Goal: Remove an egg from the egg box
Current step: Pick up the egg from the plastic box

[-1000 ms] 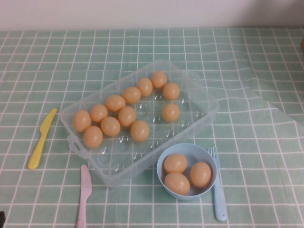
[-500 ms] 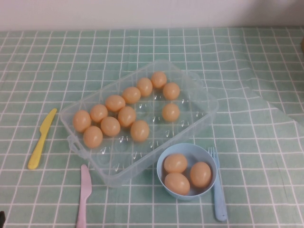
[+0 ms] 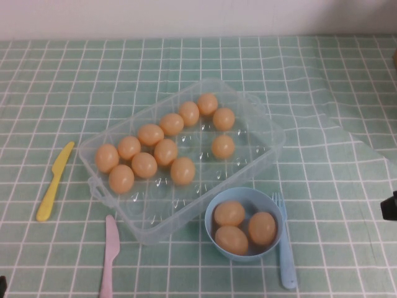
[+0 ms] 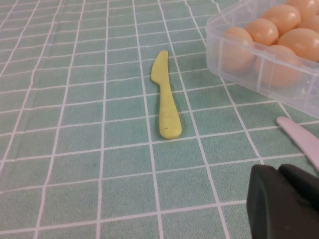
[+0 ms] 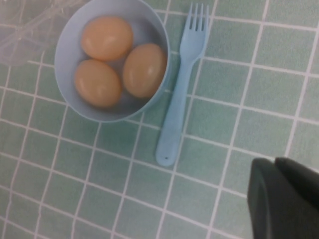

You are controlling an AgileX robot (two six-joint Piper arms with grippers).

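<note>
Dining table setup, checked tablecloth [image 3: 322, 74], plastic cutlery

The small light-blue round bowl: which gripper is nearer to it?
Right. The right gripper, shut, hovers beside the bowl and light-blue fork; the left gripper is by the yellow plastic knife.

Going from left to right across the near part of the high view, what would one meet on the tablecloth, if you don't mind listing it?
Yellow knife → pink knife → blue bowl holding three eggs → blue fork → right gripper at the right edge.
</note>
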